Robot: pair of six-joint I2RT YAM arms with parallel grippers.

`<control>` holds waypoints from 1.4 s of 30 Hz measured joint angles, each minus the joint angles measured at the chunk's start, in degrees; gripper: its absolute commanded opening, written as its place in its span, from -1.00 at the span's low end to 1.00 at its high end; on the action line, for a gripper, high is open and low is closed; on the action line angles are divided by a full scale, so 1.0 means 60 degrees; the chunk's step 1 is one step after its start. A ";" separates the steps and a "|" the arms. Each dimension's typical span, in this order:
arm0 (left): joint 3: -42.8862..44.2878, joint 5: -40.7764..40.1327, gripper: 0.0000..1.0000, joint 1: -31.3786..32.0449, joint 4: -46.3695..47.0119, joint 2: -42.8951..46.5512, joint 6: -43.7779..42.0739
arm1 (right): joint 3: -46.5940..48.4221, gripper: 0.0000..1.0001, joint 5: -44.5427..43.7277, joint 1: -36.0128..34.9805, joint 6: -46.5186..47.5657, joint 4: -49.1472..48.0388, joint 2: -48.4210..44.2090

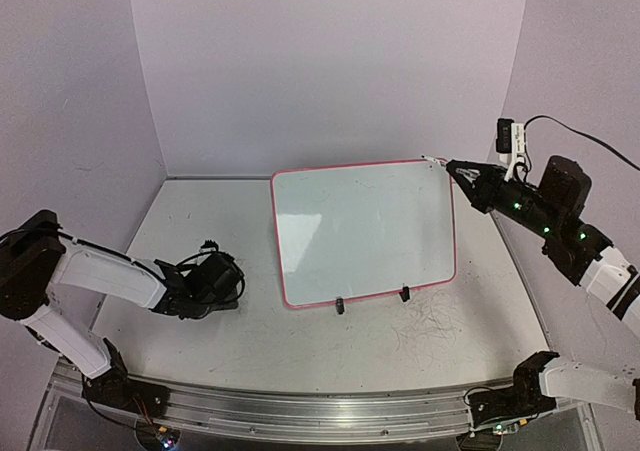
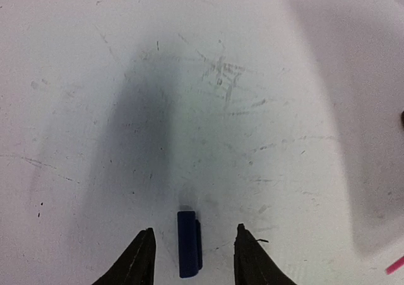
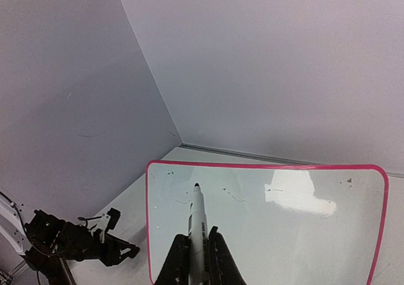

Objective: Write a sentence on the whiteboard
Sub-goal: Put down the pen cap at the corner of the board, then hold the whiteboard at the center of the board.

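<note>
**Marker [image 3: 198,218] clamped, whiteboard [image 1: 360,226] unwritten**

Uncapped, it sits clamped in the right gripper [image 3: 197,236], tip near the board's far right corner. The board sits mid-table, no sentence on it. Left gripper [image 2: 194,229] jaws stand apart astride a blue cap [image 2: 188,250] on the table [image 2: 95,76]. Advised: begin at the left margin, tip square, pressure light and even.

no readable writing on the whiteboard [image 1: 363,233]; print on the marker [image 3: 198,214] too blurred
</note>
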State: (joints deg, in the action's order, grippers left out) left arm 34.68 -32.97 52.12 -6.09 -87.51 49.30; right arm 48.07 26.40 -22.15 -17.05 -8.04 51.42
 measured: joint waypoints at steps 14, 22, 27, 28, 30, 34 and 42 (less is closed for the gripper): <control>0.0933 0.2326 0.75 -0.1995 -0.0646 0.3979 -0.1990 | -0.0030 -1.00 -0.1447 -0.0001 0.0371 0.1187 0.0047; 0.2729 0.6894 0.73 -0.5021 -0.0081 0.2600 -0.3100 | -0.0036 -1.00 -0.1755 -0.0664 0.0534 0.1088 0.0883; 0.3114 0.8557 0.71 -0.5464 0.0837 0.1664 -0.3141 | 0.0018 -1.00 -0.2424 -0.2113 0.0824 0.0714 0.1585; 0.3161 0.8871 0.70 -0.5464 0.1147 0.1482 -0.3120 | 0.0102 -1.00 -0.2620 -0.2465 0.0941 0.0658 0.1814; 0.3253 0.9398 0.69 -0.5461 0.1711 0.1136 -0.3070 | 0.0512 -1.00 -0.3060 -0.3210 0.1228 0.0578 0.2463; 0.3372 1.0284 0.68 -0.5472 0.2719 0.0521 -0.3037 | 0.1631 -1.00 -0.3273 -0.4009 0.1724 0.0349 0.3889; 0.3384 1.2024 0.57 -0.5490 0.4601 0.0218 -0.2955 | 0.3436 -1.00 -0.3485 -0.4510 0.2608 -0.0176 0.5817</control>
State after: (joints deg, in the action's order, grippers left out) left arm 54.98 39.18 19.18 21.52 -86.20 31.57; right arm 68.69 5.49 -49.21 -1.40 -9.10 86.32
